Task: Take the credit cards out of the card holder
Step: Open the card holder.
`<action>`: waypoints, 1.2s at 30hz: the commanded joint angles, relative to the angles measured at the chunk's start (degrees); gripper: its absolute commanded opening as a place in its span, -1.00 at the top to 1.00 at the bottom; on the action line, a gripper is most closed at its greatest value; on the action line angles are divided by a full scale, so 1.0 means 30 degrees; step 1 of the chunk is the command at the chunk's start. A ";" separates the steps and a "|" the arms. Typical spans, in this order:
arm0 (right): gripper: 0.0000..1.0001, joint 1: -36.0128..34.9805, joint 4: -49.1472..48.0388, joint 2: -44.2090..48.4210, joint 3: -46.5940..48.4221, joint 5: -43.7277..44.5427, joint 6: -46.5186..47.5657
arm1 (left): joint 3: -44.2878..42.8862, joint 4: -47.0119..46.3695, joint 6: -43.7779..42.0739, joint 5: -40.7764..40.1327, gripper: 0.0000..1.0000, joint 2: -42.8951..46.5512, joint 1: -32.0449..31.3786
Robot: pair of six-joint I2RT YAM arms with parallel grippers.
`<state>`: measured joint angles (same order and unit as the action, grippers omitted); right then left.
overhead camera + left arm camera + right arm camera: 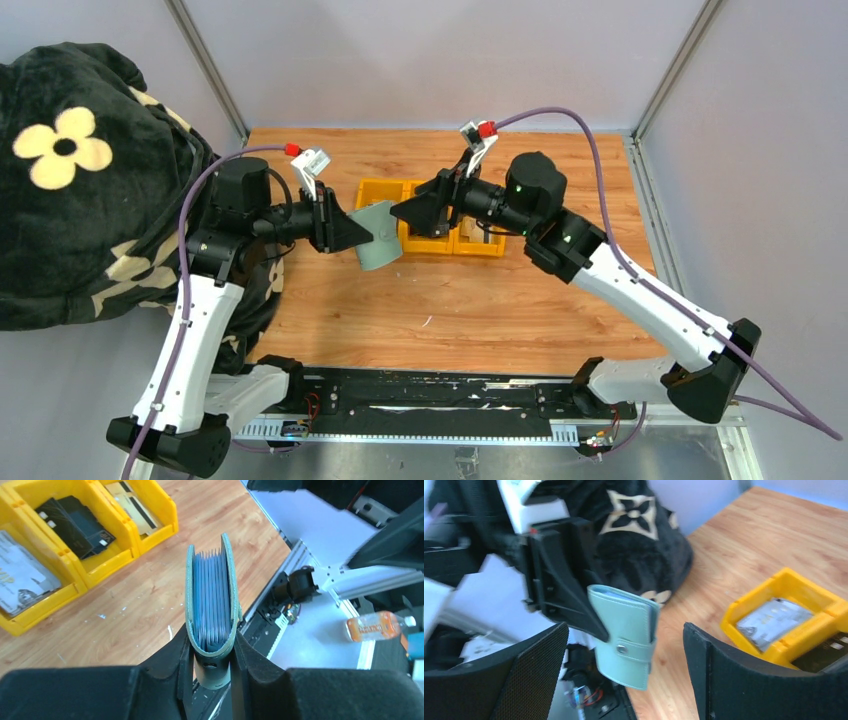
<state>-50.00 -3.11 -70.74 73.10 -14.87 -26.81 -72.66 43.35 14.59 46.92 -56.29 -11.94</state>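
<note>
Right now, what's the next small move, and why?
Probably the right gripper takes the card holder from the left gripper: grey card, black card, tan card already lie in the yellow tray, none shows in the holder; the right gripper is open.

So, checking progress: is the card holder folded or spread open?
Folded: the card holder, pinched by the left tool, has both covers close together.

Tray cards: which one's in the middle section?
The black card, with the silver-grey card in the section on one side and the tan card on the other.
</note>
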 commanded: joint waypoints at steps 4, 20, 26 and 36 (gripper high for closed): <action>-0.77 0.1365 0.2153 -0.1356 0.2649 -0.9006 -0.1772 | -0.0034 0.0343 -0.1282 0.3409 0.86 0.1276 0.0114; -0.34 0.1431 -0.1131 -0.3989 0.2824 -1.2710 -0.4559 | -0.0698 0.0988 0.0208 0.5163 0.86 0.1987 0.0114; 0.72 0.1431 -0.1877 -0.3709 0.2297 -1.3126 -0.5431 | -0.0252 0.1010 -0.0142 0.4339 0.53 0.2600 0.0114; 1.00 0.1369 -0.3181 -0.2009 0.1801 -0.9117 -0.4803 | 0.3292 -0.0654 0.3550 0.2624 -1.00 0.4098 0.0114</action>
<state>-46.28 -7.90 -81.36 79.99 -49.58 -41.74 -65.67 44.77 18.90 55.92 -45.58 -11.75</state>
